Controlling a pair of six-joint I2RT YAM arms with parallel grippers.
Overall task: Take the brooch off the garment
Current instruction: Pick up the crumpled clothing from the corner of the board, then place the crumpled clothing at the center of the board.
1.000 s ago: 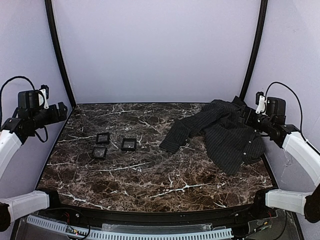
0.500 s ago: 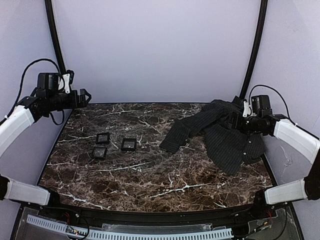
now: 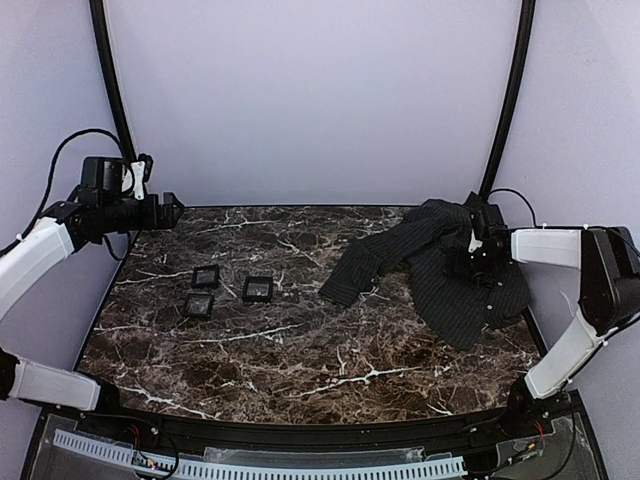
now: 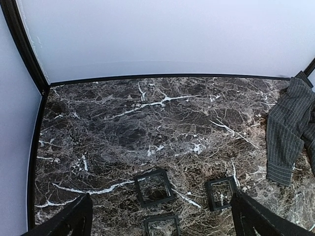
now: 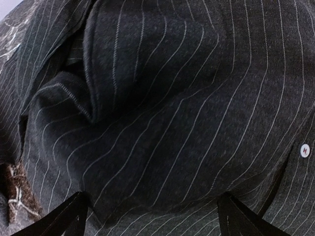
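The garment [image 3: 440, 275], a dark pinstriped shirt, lies crumpled at the back right of the marble table. Its cloth fills the right wrist view [image 5: 162, 113], and one sleeve shows at the right of the left wrist view [image 4: 288, 132]. The brooch is hidden in every view. My right gripper [image 3: 462, 262] hangs open close over the middle of the shirt, with only fabric between its spread fingers [image 5: 152, 219]. My left gripper [image 3: 172, 206] is raised over the table's back left corner, open and holding nothing [image 4: 162, 219].
Three small square black boxes [image 3: 205, 276] [image 3: 258, 289] [image 3: 199, 305] lie on the left half of the table; they also show under the left gripper as boxes [image 4: 153, 187] [image 4: 221, 192]. A white shirt button [image 5: 304, 150] is sewn on near the right finger. Pale walls and black posts enclose the table.
The right arm has swung in from the right wall and come down over the shirt. The left arm has risen and reached toward the back left corner.
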